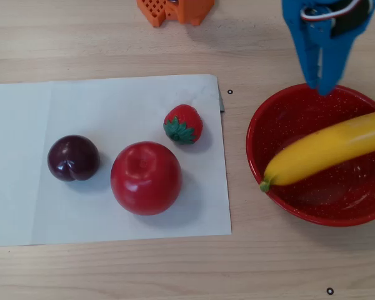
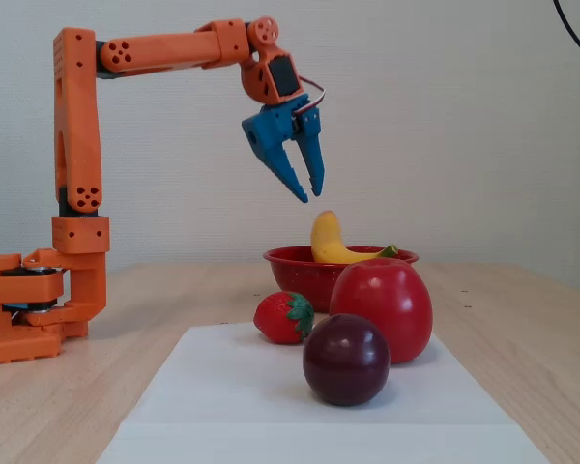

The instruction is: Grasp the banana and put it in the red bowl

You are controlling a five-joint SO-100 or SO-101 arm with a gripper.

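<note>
In the overhead view a long curved yellow plastic banana [image 1: 328, 156] lies in the large round red speckled enamel bowl [image 1: 312, 214], at the right, its stem tip over the bowl's left rim. Left of the bowl a white paper sheet [image 1: 25, 212] lies on the pale wooden table [image 1: 250, 269] and bears three fruits — a small red plastic strawberry [image 1: 183, 124] nearest the bowl, a big red plastic apple [image 1: 145, 177] below and left of it, a dark purple plastic plum [image 1: 73, 157] farthest left. The blue two-finger gripper [image 2: 309, 195] hangs above the bowl, apart from the banana.
</note>
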